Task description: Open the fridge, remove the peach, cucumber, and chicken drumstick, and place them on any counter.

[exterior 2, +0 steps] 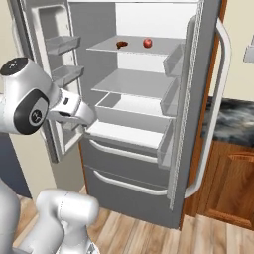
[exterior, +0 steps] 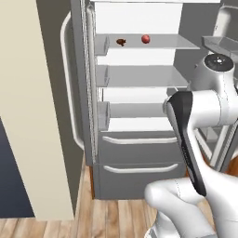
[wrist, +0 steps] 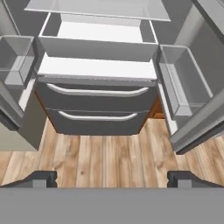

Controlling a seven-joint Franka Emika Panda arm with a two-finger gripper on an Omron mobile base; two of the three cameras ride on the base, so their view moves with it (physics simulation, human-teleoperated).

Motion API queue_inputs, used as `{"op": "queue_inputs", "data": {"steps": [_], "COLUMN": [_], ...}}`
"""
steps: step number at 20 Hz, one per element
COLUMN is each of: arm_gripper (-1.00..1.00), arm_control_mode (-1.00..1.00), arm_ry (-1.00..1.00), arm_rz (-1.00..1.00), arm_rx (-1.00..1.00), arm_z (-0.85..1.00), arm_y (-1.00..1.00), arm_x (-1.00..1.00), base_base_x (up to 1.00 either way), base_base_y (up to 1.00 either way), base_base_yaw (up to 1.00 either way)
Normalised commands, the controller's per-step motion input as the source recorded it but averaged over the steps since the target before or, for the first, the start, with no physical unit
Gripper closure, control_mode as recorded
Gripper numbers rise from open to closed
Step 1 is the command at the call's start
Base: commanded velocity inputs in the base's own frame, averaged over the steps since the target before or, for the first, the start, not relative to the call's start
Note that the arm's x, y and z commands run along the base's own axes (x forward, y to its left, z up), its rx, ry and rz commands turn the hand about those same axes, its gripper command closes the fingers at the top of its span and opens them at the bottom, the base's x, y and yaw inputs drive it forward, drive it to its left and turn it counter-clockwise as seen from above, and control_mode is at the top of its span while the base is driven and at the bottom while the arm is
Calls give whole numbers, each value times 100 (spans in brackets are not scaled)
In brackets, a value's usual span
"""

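tall dark grey french-door fridge (exterior 2: 149, 163) stands with both upper doors swung wide, its two lower drawers shut.

on the top glass shelf inside, the small round red-orange peach (exterior: 145, 39) sits near the small orange-brown chicken drumstick (exterior: 122, 42), the two apart, with the drumstick toward the robot's left; the right base view shows the same pair, peach (exterior 2: 147, 43) and drumstick (exterior 2: 122, 44). the shelves below them look bare and white. the slim green cucumber cannot be made out in any picture. the black, grey and white marbled counter (exterior 2: 233, 121) on brown wooden cabinets lies past the fridge's right door. the two-finger gripper (wrist: 112, 178) of the white arm hangs in front of the fridge above the wooden floor (wrist: 105, 153), its jaws spread wide apart with nothing between them.
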Motion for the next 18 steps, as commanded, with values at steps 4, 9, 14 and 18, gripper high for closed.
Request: {"op": "queue_inputs", "data": {"steps": [4,9,14,18], "arm_gripper": [-100,-100,-100,-100], "arm_control_mode": [100,100,100,100], "arm_ry": [0,0,0,0], "arm_rz": [0,0,0,0], "arm_rx": [0,0,0,0], "arm_z": [0,0,0,0], "arm_y": [0,0,0,0], "arm_x": [0,0,0,0], "base_base_x": [29,58,77,71], "base_base_y": [-2,-11,-15,-14], "base_base_yaw": [0,-2,-10,-17]}}
